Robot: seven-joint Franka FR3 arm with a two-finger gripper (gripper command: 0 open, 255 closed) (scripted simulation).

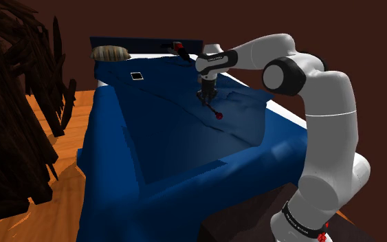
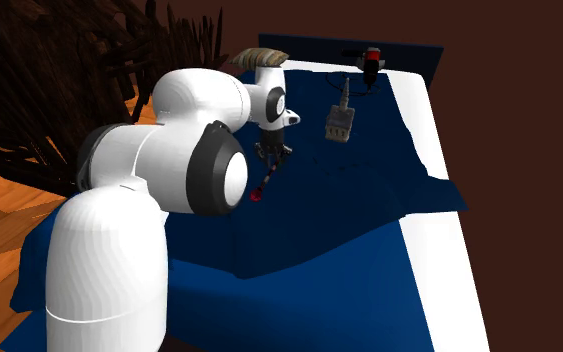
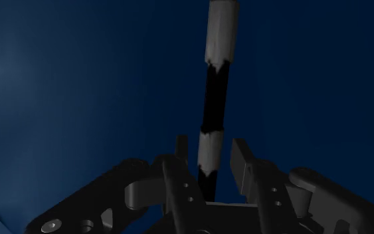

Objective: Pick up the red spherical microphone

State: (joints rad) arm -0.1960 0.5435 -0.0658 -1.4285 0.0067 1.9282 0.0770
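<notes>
Here's the white arm stretched out over the rumpled dark blue bed cover (image 1: 164, 137), and the all-black two-finger gripper (image 1: 205, 100) points down at the cloth, right on top of the target. That target is the microphone with a small red ball head and a black-and-white banded stick handle (image 1: 219, 115). It sits mid-bed, its red head low against the blue cover and the handle slanting up into the gripper. From the wrist camera the banded handle runs straight away from the gripper (image 3: 210, 147), its near end tucked between the two fingers (image 3: 181, 151). The fingers stand apart, released, with a sliver of blue showing on each side of the handle, so nothing is clamped. In the second exterior view the red head (image 2: 257, 196) hangs just below the gripper (image 2: 272, 155). Further up the bed lie a small grey object (image 2: 339, 118), a tan striped cushion (image 1: 109, 53) and a red-and-black item (image 1: 178, 47) by the headboard.
</notes>
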